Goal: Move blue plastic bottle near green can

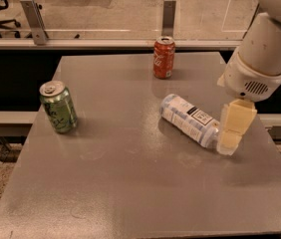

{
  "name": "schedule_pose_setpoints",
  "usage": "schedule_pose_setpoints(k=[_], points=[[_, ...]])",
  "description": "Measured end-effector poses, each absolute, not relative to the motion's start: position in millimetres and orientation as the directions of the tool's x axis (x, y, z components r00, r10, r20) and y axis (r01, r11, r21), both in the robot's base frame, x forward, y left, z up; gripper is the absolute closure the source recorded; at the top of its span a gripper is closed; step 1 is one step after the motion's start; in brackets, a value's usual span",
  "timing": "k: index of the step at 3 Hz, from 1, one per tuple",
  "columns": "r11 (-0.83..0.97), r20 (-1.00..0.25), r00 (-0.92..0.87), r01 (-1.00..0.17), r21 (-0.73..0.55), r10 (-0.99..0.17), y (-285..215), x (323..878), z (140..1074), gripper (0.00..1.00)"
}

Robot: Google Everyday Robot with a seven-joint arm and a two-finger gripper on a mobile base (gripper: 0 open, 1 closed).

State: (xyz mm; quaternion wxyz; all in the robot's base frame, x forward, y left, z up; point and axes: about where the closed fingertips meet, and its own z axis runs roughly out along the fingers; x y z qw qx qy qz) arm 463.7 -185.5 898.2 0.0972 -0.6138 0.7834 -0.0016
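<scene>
The blue plastic bottle (189, 119) lies on its side right of the table's middle, with a pale label and a black patch; its cap end points right and is hidden behind my gripper. The green can (58, 106) stands upright near the left edge, far from the bottle. My gripper (232, 132), with pale cream fingers, hangs down from the white arm at the right and sits over the bottle's cap end.
A red cola can (163, 57) stands upright at the back of the grey table (130, 183). A glass barrier with metal posts runs behind the table. The table's right edge is close to the arm.
</scene>
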Motion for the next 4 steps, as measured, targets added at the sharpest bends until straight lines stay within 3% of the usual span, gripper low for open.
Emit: schedule_pose_setpoints(k=[4], points=[[0.448,-0.104,-0.437,-0.884,-0.133,-0.894,-159.2,482.6,858.5,0.00]])
